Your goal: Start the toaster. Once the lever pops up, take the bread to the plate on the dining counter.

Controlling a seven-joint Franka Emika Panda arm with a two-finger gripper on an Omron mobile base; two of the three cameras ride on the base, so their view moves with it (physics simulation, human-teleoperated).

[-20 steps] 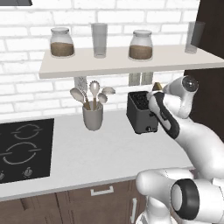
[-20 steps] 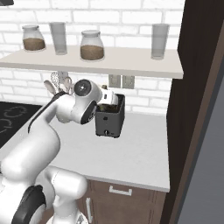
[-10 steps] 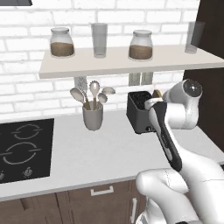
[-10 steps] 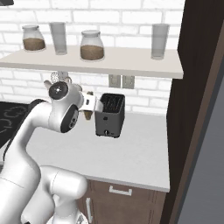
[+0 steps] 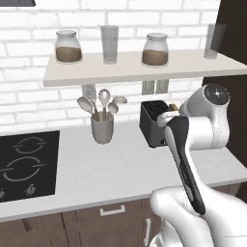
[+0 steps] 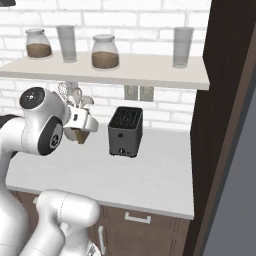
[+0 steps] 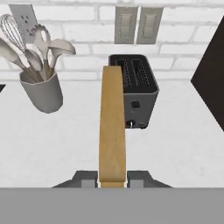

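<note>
Pretty clearly a home kitchen. You've got a black cooktop [image 5: 26,164], a toaster [image 6: 125,131], and a utensil cup [image 5: 102,128] against white brick.

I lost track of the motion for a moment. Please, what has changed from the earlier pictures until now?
The arm drew back from the toaster toward the base, carrying the bread, which the tool holds edge-on between its fingers. A second ago the hand was right at the toaster; now open counter lies between them. The toaster, utensil cup and shelf jars stayed put.
</note>
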